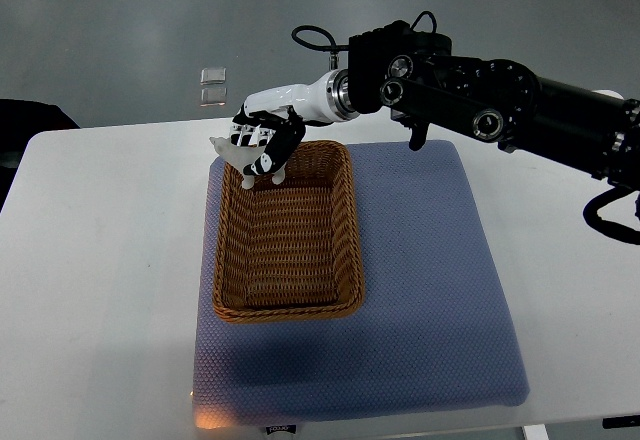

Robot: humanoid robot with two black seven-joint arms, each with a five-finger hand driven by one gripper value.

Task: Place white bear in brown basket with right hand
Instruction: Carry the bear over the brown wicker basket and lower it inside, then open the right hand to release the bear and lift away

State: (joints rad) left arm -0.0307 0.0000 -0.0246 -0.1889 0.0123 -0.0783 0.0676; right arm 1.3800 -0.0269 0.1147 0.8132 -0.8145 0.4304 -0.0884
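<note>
The right robot hand (262,140) reaches in over the far left corner of the basket (288,231), its fingers (268,159) curled tight around the bear (232,149). The bear hangs in that grip just above the basket's far rim, a white bit poking out to the left. The basket sits on a blue mat (430,290) spread across the white surface (100,290).

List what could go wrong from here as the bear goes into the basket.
1. The right hand holds the white bear over the brown basket's far left corner, not its middle; released here, it might catch the rim and fall outside.
2. Lowering, the fingers may snag the rim.
</note>
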